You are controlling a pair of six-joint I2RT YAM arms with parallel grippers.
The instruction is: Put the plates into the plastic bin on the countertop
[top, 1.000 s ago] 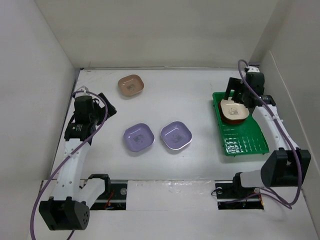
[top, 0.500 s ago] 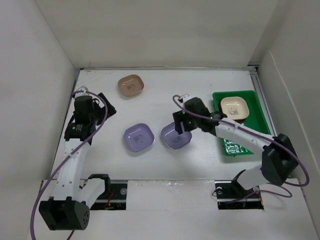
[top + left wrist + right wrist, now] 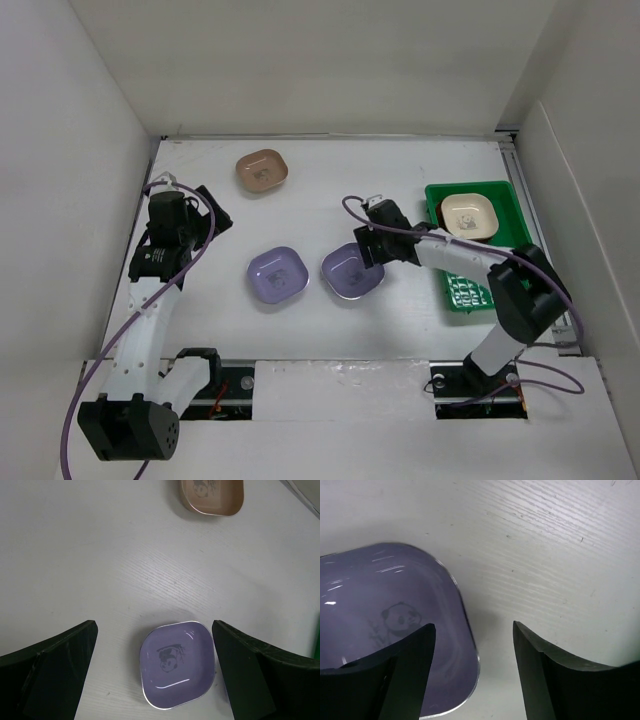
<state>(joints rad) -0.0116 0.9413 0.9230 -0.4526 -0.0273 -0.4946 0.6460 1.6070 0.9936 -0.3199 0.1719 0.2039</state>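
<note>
The right gripper (image 3: 474,630) holds its jaws apart astride the rim of one lavender plate (image 3: 385,630) on the table (image 3: 400,180). The left gripper (image 3: 154,624) has its jaws gaping wide well to the left of the other lavender plate (image 3: 176,670). A cream plate (image 3: 468,216) lies in the green bin (image 3: 490,290).

**Right arm stretched out, left arm upright**

The right arm (image 3: 455,255) reaches low and far toward its left, wrist bent down. The right gripper (image 3: 368,250) points downward with jaws partly apart. The left arm (image 3: 150,310) stands raised on its own side, and the left gripper (image 3: 212,212) holds its jaws spread wide.
</note>
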